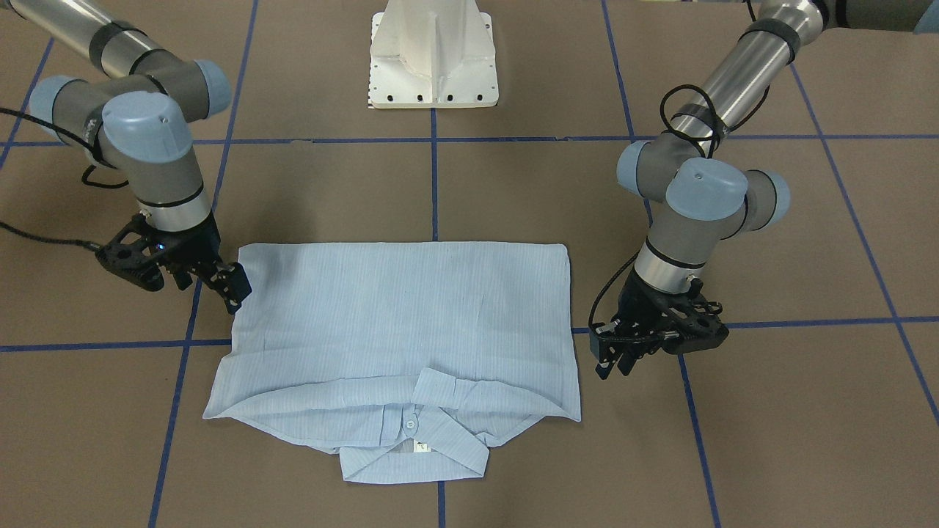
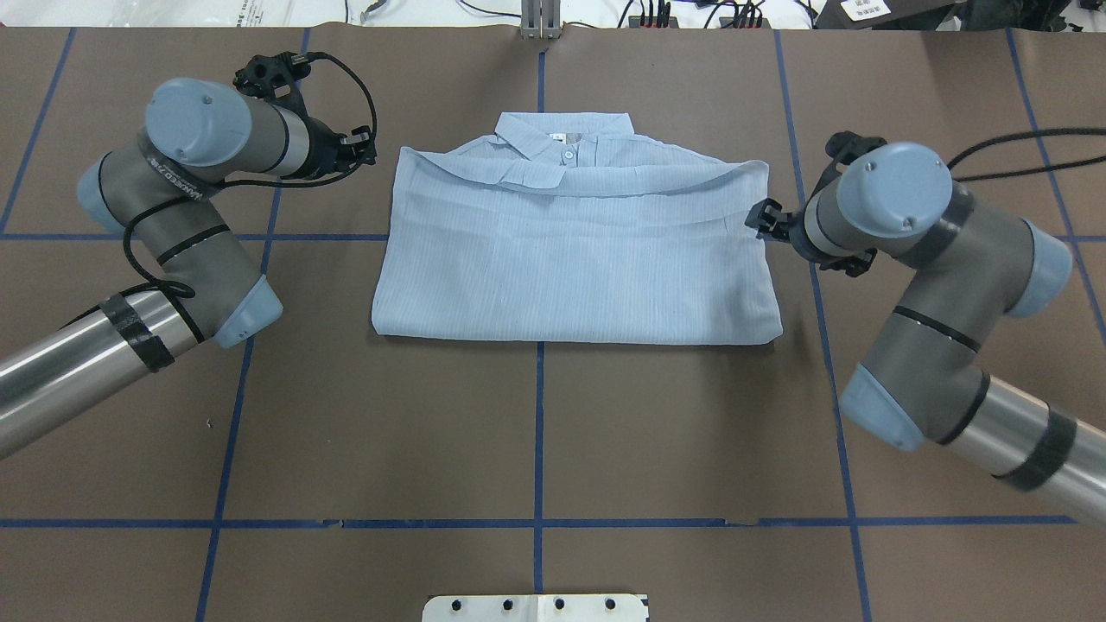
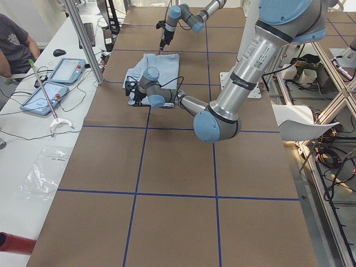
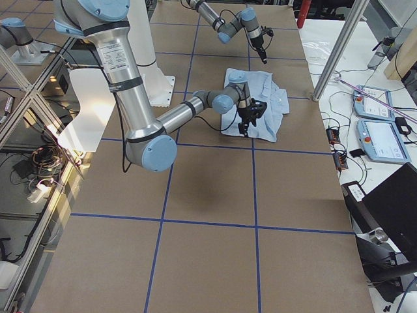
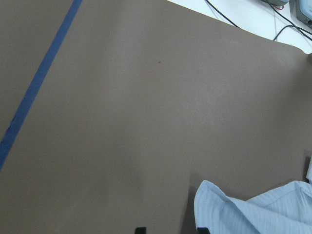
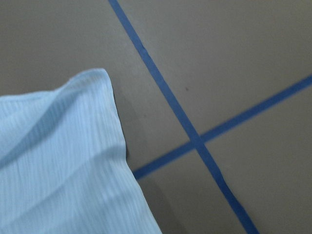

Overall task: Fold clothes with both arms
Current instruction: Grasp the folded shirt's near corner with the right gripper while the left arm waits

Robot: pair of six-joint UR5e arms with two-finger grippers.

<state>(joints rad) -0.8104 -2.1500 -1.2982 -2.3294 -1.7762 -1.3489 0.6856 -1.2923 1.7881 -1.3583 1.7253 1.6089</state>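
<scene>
- Left end effector [image 1: 615, 361]: fingers apart, bare worktop between the tips in the left wrist view, nothing held. It is hung low just beside one short side of the shirt [image 1: 400, 315] and is not touching the cloth.
- Right end effector [image 1: 233, 290]: tipped down at the opposite short side, right at the cloth's edge. Contact cannot be confirmed. How far it is open cannot be told, as the fingers are seen edge-on and are absent from its own wrist view.
- Placement is judged deliberate. One end effector is set on each flank, mirrored, so both side edges could be taken together and brought toward the middle.
- Shirt: laid flat at the centre of the worktop [image 1: 513, 191] in a wide rectangle, no sleeves showing. The collar [image 1: 414, 458] is on the far side from the robot's base and sticks out past the folded edge. The near edge is straight and square to the blue tape lines [image 1: 434, 183], so a first fold is judged to be done.
- The layers are thin and a little rumpled near the collar. A shallow pinch is judged likely to lift only the top layer.
- Count:
  - one shirt
  - one collar
  - one white button [image 1: 410, 424] seen
  - one small neck tag [image 1: 422, 446]
  - two arms
  - two end effectors
  - one white pedestal [image 1: 433, 55]
</scene>
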